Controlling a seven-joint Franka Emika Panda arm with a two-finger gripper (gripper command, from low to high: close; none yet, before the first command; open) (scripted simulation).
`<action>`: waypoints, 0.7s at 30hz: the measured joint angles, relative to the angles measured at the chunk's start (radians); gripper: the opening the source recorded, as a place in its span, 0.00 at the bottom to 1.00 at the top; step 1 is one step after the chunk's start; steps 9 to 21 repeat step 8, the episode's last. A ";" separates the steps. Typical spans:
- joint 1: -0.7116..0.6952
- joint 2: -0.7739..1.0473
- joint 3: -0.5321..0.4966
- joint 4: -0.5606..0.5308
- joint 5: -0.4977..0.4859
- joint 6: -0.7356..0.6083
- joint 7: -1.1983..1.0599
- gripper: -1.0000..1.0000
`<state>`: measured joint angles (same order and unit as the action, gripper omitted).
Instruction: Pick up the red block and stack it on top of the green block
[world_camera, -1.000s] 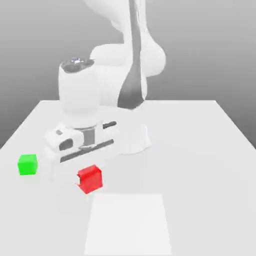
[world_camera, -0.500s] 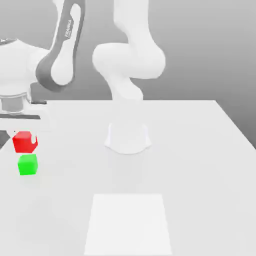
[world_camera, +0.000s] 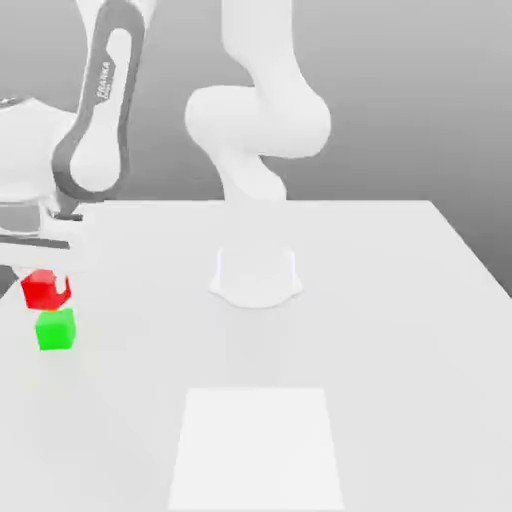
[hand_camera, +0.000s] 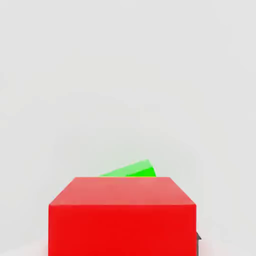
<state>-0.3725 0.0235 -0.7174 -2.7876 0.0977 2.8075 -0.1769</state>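
A flat, matte white table (world_camera: 400, 300) is being shown as the supporting surface. A small, bright green matte cube (world_camera: 55, 329) is being carried directly on it, well toward the exterior view's left of the round white arm base (world_camera: 256, 277). A paler white rectangular patch (world_camera: 256, 448) is being displayed nearer the viewer than that base.

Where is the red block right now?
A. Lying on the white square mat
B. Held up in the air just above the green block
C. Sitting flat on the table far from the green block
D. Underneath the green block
B. In the exterior view the red block hangs under the end effector, just over the green block on the table.
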 joint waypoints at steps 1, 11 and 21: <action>-0.001 0.014 0.007 0.001 0.028 0.008 -0.020 0.00; -0.043 0.105 0.089 0.010 0.205 0.063 -0.149 0.00; -0.043 0.105 0.089 0.010 0.205 0.063 -0.149 0.00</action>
